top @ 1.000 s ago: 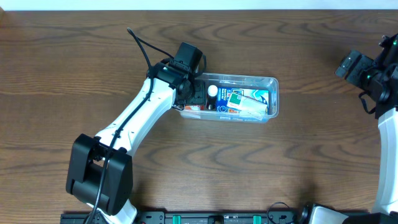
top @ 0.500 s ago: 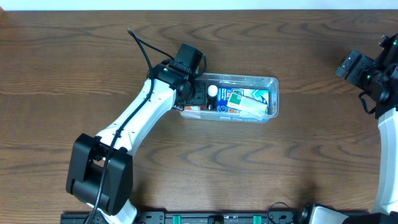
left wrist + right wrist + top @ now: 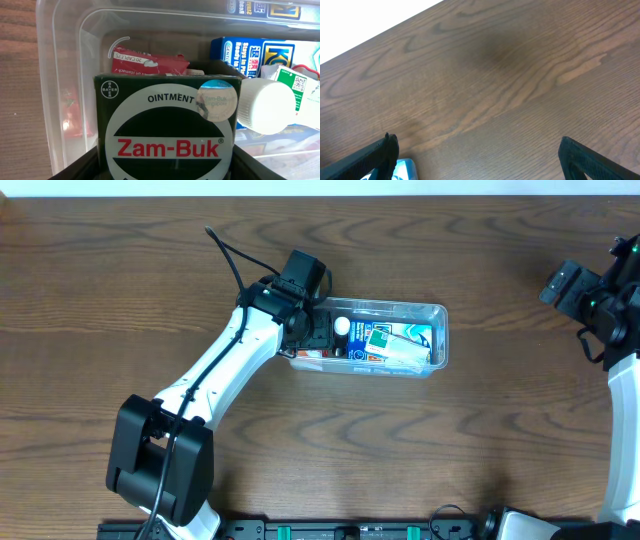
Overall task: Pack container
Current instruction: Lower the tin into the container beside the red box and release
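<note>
The clear container lies mid-table and holds several packets and a white-capped bottle. My left gripper is over its left end, opening around a dark green Zam-Buk ointment box inside the container. Behind the box are a red packet, a blue box and the bottle's white cap. My right gripper is open and empty above bare table at the far right; its fingers stand wide apart.
A light blue object shows at the bottom left of the right wrist view. The table's far edge runs across that view's top left. A black cable trails from the left arm.
</note>
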{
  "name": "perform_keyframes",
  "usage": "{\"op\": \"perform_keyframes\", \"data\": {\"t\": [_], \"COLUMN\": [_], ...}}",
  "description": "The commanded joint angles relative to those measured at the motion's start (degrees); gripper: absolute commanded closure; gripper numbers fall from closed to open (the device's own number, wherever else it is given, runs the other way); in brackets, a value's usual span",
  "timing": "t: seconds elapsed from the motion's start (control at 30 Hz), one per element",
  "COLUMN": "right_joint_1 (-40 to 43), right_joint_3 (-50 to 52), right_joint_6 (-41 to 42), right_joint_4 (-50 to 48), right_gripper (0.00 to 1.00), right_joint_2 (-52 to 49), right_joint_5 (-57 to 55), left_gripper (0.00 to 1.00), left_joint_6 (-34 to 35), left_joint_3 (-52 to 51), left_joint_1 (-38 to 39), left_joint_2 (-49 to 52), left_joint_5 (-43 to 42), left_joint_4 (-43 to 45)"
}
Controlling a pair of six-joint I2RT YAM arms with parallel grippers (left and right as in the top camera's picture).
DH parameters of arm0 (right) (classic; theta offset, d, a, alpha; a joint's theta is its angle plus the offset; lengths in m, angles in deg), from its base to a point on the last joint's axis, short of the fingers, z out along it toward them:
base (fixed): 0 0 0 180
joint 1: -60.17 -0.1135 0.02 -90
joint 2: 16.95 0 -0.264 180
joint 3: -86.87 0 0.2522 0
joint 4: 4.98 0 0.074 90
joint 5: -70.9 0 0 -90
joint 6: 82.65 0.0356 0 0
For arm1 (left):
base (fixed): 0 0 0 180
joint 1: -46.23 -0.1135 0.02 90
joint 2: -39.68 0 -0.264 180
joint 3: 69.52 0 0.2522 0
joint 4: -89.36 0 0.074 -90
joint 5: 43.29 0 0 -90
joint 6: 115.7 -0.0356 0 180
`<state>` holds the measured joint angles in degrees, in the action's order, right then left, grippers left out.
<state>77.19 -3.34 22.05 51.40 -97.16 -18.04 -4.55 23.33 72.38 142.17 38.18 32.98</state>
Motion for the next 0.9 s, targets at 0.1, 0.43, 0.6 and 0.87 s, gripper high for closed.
{"op": "perform_keyframes", "data": {"t": [0.1,0.43,0.6,0.87], "right_joint_1": [0.2,0.2,0.2,0.2], "right_joint_3": [-0.5,-0.5,-0.5,-0.5], "right_joint_6": [0.7,0.7,0.7,0.7], "right_joint_4": [0.1,0.1,0.1,0.1], "right_gripper": [0.01,0.01,0.01,0.01], "right_joint_2": [0.0,0.0,0.0,0.0], "right_joint_5": [-0.2,-0.2,-0.2,-0.2], "left_gripper": [0.32,0.3,0.3,0.3], "left_joint_6": [0.6,0.6,0.6,0.6], "left_joint_3": [-0.3,-0.3,-0.3,-0.3], "left_joint_1": [0.3,0.3,0.3,0.1], "left_joint_2": [0.3,0.3,0.3,0.0], "left_joint_5": [1.1,1.1,1.1,1.1], "left_joint_4": [0.0,0.0,0.1,0.0]}}
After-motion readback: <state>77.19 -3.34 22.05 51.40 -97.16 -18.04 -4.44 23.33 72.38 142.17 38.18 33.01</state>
